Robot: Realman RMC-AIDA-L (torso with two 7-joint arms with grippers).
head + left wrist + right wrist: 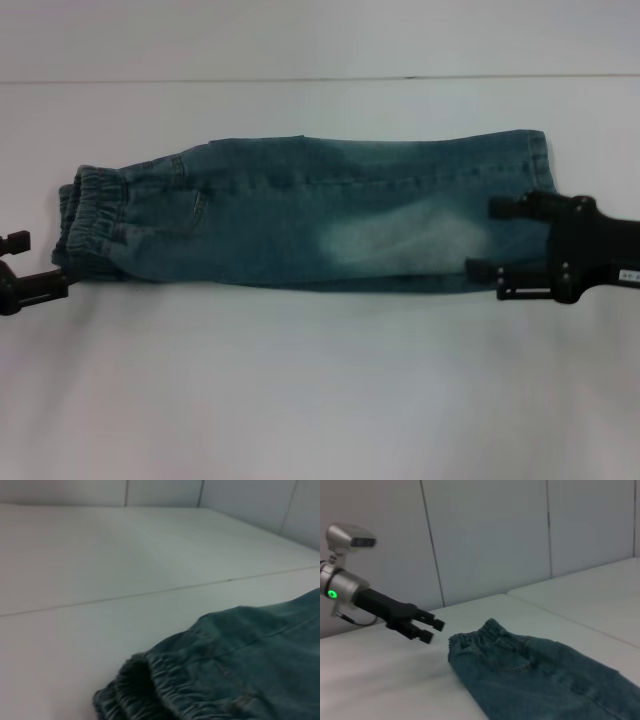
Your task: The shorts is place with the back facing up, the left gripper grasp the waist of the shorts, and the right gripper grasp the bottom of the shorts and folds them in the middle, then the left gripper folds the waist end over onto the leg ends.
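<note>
The blue denim shorts (300, 215) lie flat on the white table, folded lengthwise into a long strip. Their elastic waist (95, 220) points left and the leg ends (520, 160) point right. My left gripper (45, 262) stands open just off the waist's front corner, with no cloth between its fingers. The right wrist view also shows the left gripper (427, 629) open beside the waist (485, 635). My right gripper (482, 238) is open over the leg ends, fingers spread wide above the denim. The gathered waistband (150, 680) shows at the bottom middle of the left wrist view.
The white table (320, 380) has a seam line (320, 78) running across its far side. White panelled walls (485, 540) stand behind the table.
</note>
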